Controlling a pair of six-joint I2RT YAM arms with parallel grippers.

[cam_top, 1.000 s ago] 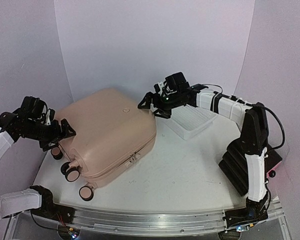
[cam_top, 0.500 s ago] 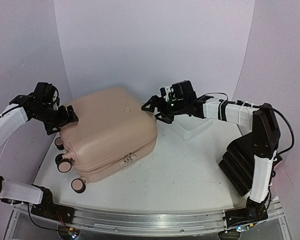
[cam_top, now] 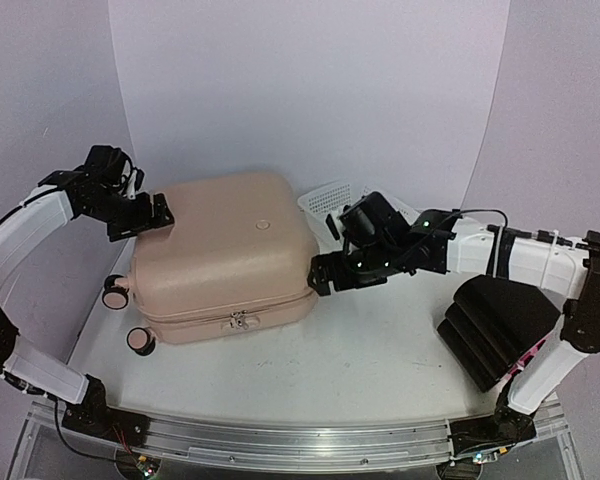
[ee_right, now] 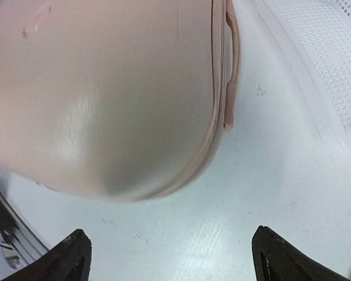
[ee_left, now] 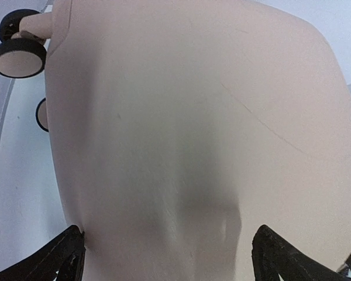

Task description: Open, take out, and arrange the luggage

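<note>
Luggage: one luggage [cam_top: 225, 255], closed, lying flat on the middle-left of the surface [cam_top: 380, 360], with its zip seam towards the near edge.
Wheels: three wheels [cam_top: 113, 292] show in the top view, all at the luggage's left end.
Handle: one side handle [ee_right: 231, 64], flat against the right end.
Basket: one white mesh basket [cam_top: 328, 197], just behind the far right corner of the luggage.
Left arm: the left gripper [cam_top: 148, 217] is released, its fingers spread wide at the far left corner; contact cannot be told.
Right arm: the right gripper [cam_top: 325, 272] is released and empty, just beside the right end.
Far right: one black ridged block [cam_top: 495, 330].
</note>
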